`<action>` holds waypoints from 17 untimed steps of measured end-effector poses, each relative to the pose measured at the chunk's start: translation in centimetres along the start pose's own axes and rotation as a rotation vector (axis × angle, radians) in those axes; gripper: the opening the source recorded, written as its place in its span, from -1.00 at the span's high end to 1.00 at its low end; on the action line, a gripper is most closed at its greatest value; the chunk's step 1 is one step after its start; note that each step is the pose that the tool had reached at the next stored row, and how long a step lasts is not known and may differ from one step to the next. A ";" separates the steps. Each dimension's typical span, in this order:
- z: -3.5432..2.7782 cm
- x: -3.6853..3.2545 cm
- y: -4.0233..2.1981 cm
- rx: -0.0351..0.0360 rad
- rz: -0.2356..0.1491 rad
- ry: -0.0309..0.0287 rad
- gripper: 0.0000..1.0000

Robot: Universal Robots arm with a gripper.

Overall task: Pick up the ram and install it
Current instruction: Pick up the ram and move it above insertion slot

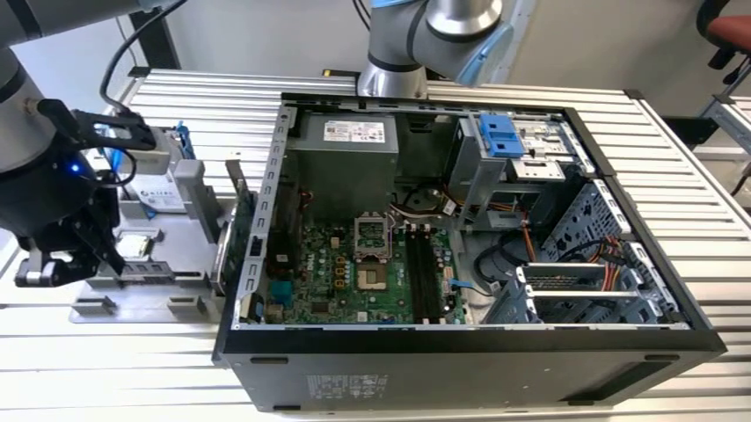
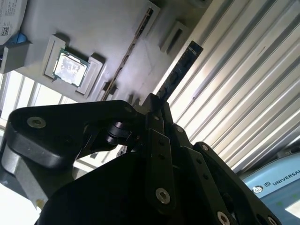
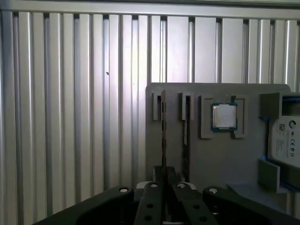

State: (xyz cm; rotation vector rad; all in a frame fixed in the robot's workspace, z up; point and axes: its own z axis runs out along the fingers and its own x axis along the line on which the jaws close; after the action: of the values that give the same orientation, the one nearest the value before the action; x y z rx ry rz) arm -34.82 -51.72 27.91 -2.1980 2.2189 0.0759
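Near-closed jaws pinch ram [image 3: 164, 131] edge-on, abv gray tray [image 3: 220, 159].

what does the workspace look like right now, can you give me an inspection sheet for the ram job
surface: slatted metal table; grey tray on it, to the exterior view's left of the open computer case
job's things: ram on edge in the gripper's jaws, second stick in a tray slot; memory slots on the motherboard look empty
clutter: processor chip and hard drive on the tray
grippers: gripper low over the tray, in line with the ram; ram gripped
cables: orange and black wires inside the case; black cable on the arm
surroundings: red chair behind the table
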 end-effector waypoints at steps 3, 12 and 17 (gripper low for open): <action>-0.56 -0.03 0.01 0.0000 0.000 0.0009 1.00; -2.35 -0.11 0.06 0.0000 0.000 0.0032 1.00; -3.27 -0.15 0.08 0.0001 0.000 0.0049 1.00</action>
State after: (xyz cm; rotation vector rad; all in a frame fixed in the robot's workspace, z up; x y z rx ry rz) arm -34.82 -51.72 31.18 -2.2002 2.2217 0.0704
